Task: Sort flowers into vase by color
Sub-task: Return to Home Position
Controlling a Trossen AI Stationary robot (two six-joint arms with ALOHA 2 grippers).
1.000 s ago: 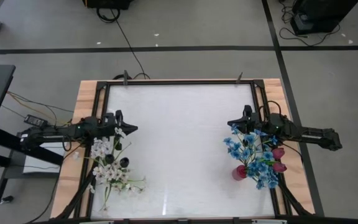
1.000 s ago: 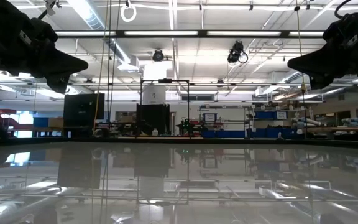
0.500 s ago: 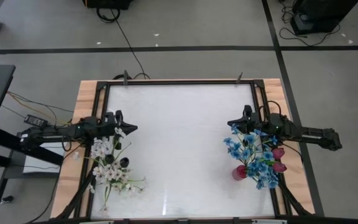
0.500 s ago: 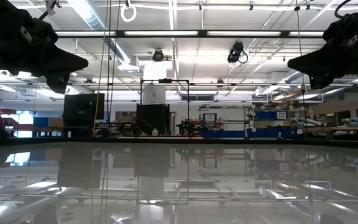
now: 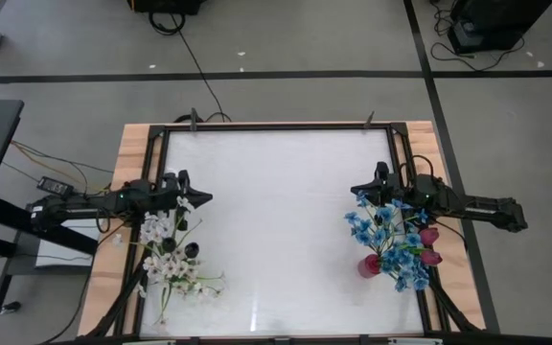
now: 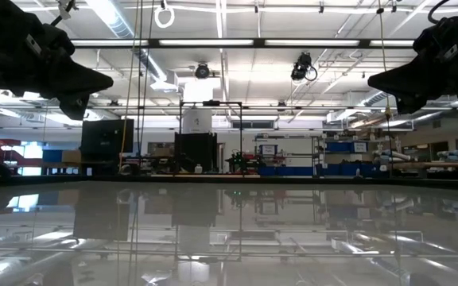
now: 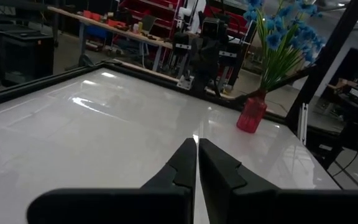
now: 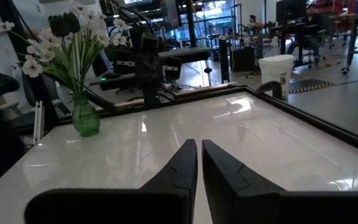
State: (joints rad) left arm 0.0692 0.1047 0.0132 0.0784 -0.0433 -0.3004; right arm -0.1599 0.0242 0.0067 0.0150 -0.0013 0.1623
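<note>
A red vase (image 5: 369, 265) stands by the table's right edge, holding blue blossom clusters (image 5: 386, 235) and dark red tulips (image 5: 430, 246); the left wrist view shows the red vase (image 7: 252, 115) under blue blossoms (image 7: 279, 31). By the left edge, white sprays (image 5: 169, 259) and dark buds (image 5: 191, 251) stand in a green vase (image 8: 86, 119). My left gripper (image 5: 199, 198) hovers shut just beyond the white bunch. My right gripper (image 5: 356, 190) hovers shut just beyond the blue bunch. Both (image 7: 196, 152) (image 8: 199, 152) point toward the table's middle, holding nothing.
The white tabletop (image 5: 276, 220) lies bare between the two bouquets, inside a dark frame (image 5: 276, 126). Each wrist view shows the opposite arm (image 7: 202, 50) (image 8: 148, 62) across the table. Benches and shelves fill the room beyond (image 6: 213, 151).
</note>
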